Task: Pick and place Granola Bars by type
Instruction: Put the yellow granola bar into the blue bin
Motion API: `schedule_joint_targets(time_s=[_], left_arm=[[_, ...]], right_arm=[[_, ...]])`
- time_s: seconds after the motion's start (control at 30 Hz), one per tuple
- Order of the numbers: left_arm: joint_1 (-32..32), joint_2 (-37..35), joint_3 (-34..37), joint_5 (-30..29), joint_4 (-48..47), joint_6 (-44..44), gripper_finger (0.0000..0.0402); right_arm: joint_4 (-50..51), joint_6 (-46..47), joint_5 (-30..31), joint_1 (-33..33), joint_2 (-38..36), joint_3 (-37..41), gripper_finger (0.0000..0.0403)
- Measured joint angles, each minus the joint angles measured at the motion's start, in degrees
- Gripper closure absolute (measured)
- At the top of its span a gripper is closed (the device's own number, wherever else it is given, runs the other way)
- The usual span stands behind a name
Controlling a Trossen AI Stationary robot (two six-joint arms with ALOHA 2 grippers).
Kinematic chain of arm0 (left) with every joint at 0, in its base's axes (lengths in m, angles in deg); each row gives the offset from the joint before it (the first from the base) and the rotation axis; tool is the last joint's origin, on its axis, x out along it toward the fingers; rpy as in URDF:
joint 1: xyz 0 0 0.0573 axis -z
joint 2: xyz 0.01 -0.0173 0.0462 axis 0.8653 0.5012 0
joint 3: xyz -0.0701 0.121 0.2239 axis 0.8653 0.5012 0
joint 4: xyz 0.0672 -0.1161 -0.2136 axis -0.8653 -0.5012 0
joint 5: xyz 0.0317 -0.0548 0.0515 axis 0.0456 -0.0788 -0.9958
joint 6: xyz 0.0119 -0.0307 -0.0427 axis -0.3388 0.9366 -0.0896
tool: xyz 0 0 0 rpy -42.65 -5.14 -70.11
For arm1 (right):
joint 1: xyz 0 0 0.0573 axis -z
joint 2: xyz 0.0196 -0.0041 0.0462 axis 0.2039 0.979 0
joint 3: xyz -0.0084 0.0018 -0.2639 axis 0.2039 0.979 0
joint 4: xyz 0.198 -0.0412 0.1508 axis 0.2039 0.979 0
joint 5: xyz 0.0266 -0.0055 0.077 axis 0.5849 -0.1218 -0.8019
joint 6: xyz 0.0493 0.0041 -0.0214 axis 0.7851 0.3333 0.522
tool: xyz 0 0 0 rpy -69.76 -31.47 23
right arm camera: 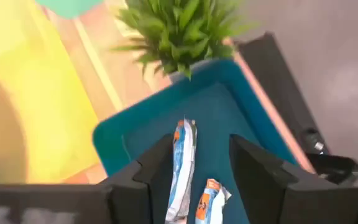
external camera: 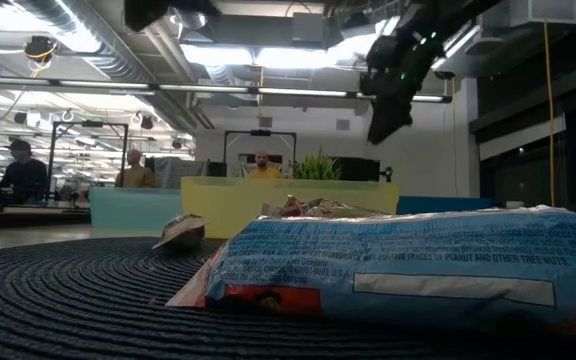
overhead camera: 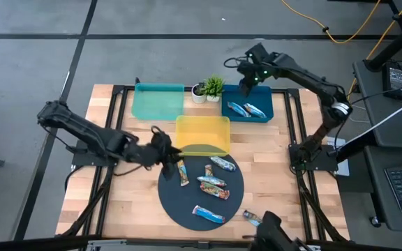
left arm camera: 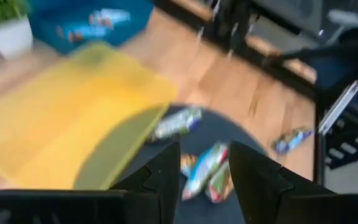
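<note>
Foil wrappers, shiny blue and silver with orange-red print: we count several Granola Bars [overhead camera: 213, 183] loose on the dark round mat [overhead camera: 176, 206], one more off the mat near the table's front edge, and two already lying in the blue tray [overhead camera: 265, 104]. We judge each bar light, with a slick, crinkly skin over a firmer core. The wrapper ends are flat, thin and likely to slide, so we would pinch across the short width at mid-length.

The left gripper [left arm camera: 205, 168] hangs over the mat's rim beside the yellow tray [overhead camera: 202, 130]. Its fingers are apart and empty, with bars showing in the gap below. The right gripper [right arm camera: 201, 158] hovers above the blue tray, fingers apart, nothing between them, the two bars beneath.

The teal tray [overhead camera: 158, 100] holds no bars that we can see. A small potted plant [overhead camera: 213, 88] stands between teal and blue trays.
</note>
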Motion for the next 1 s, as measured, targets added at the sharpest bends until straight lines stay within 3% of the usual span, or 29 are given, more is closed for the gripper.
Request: schedule_joint_targets(time_s=[0.23, 0.47, 0.67, 1.0], left_arm=[[2.7, 10.1, 0.3, 0.9, -0.6, 7.5, 0.0274], [3.7, 12.5, 0.4, 1.3, 0.9, 17.2, 0.0274], [4.5, 16.6, 0.4, 2.0, 0.3, 27.3, 0.0274], [4.4, 26.2, 0.4, 9.3, 0.3, 42.3, 0.0272]], right_arm=[[-5.7, -3.1, -0.7, -2.9, -8.3, 0.0, 0.0247], [-11.1, -10.2, -6.8, -7.8, -14.1, 0.0, 0.0247], [-12.7, -13.8, -9.7, -11.2, -16.4, 0.0, 0.0247], [-12.8, -16.3, -16.1, -14.4, -17.0, 0.0, 0.0247]])
